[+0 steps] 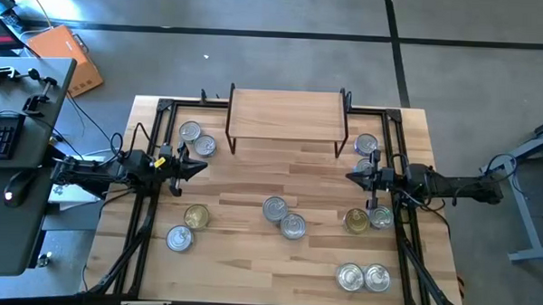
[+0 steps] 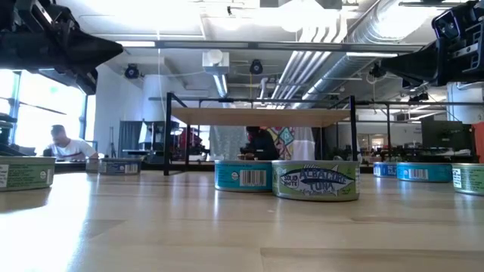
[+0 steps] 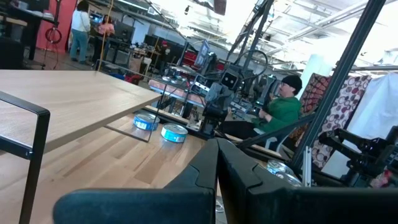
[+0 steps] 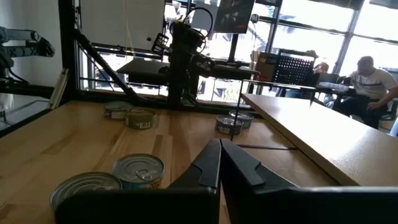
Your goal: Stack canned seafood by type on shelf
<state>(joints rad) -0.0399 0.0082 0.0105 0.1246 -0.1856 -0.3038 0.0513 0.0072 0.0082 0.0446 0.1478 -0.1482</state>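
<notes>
Several round tins of canned seafood lie flat and scattered on the wooden table: two [image 1: 197, 139] at the far left, two [image 1: 187, 227] at the near left, two [image 1: 284, 217] in the middle and several [image 1: 367, 218] on the right. Most have silver tops; a few are gold. The shelf [image 1: 286, 117], a bare light-wood board on thin black legs, stands at the far middle. My left gripper [image 1: 201, 167] is shut and level above the table's left side. Opposite it, my right gripper [image 1: 351, 177] is shut above the right side. Neither holds anything.
Black frame rails [image 1: 149, 193] run along the table's left and right edges, under each arm. Open tabletop lies between the two grippers and in front of the shelf. People sit at desks in the room beyond the table [image 3: 280, 106].
</notes>
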